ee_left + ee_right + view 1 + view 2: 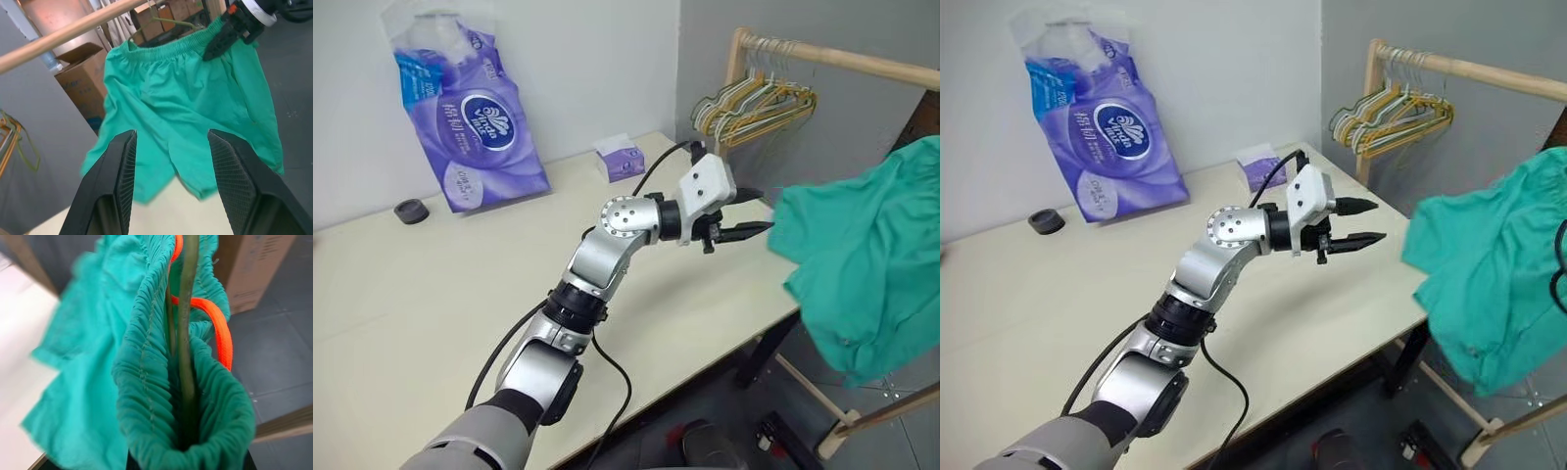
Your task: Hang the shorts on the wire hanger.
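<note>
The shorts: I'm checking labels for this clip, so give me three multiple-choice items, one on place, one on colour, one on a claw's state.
1. Where do the shorts hang?
A. beyond the table's edge
B. on the tissue pack
C. on the floor

2. What colour is the drawstring?
A. white
B. orange
C. black

3. How is the left claw?
A. shut on cloth
B. open, holding nothing
C. shut on a hanger

Answers: 1 A, they hang in the air past the table; 2 B, an orange cord lies at the waistband; 3 B, its fingers stand apart, short of the fabric.
</note>
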Available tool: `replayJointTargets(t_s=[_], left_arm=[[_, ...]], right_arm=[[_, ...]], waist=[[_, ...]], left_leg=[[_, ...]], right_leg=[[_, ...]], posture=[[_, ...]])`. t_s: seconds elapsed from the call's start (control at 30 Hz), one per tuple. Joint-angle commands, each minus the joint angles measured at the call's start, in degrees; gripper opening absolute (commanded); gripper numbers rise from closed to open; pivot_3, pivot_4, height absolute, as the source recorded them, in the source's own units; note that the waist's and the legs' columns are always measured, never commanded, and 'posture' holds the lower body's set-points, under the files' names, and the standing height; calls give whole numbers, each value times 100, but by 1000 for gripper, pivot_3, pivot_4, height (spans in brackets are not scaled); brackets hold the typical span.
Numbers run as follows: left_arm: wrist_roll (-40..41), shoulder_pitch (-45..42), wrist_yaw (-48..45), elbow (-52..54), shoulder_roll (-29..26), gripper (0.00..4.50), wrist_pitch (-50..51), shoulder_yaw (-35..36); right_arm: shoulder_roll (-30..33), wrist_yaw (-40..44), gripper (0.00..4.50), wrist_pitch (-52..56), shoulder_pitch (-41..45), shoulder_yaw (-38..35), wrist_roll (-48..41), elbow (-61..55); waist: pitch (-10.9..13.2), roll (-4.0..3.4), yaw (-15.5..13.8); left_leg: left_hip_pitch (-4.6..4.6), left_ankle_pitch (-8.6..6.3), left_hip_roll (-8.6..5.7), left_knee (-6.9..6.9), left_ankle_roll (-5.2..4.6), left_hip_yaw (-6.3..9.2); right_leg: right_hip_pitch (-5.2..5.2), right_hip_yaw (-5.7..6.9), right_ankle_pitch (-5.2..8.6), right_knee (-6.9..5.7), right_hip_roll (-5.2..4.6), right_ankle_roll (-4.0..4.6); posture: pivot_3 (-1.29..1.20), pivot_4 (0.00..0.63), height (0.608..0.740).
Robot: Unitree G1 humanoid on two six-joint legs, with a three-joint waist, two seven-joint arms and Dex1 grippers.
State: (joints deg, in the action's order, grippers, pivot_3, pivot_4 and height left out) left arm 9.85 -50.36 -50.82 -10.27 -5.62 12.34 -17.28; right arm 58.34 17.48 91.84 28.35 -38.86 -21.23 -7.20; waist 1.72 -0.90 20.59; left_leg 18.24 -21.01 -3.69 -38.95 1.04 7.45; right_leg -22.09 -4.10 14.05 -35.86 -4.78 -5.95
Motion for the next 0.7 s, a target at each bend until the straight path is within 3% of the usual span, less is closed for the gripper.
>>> replayJointTargets(t_s=[0.03,0.37,0.7], left_arm=[[-47,-205,89,54,65,2425,-84,58],[-113,-63,281,335,123,2425,56,34],[-141,16,418,467,153,2425,147,-30]], right_arm=[[315,20,0,-359,403,402,132,483],[928,610,0,-2648,2079,2471,895,3425],[861,515,0,-3179,2914,2726,1254,4736]], waist=[[5,1,13],[183,-34,16],[246,-34,-12]], left_leg=[[-2,0,-6,0,0,-2],[-37,-2,-58,-3,-6,-3],[-34,-1,-62,-4,-3,2]], right_leg=[[1,-2,2,0,-6,-4],[43,-14,27,-2,-56,-55],[42,-10,27,-3,-61,-56]], posture=[[-443,49,740],[-397,79,740],[-383,89,740]])
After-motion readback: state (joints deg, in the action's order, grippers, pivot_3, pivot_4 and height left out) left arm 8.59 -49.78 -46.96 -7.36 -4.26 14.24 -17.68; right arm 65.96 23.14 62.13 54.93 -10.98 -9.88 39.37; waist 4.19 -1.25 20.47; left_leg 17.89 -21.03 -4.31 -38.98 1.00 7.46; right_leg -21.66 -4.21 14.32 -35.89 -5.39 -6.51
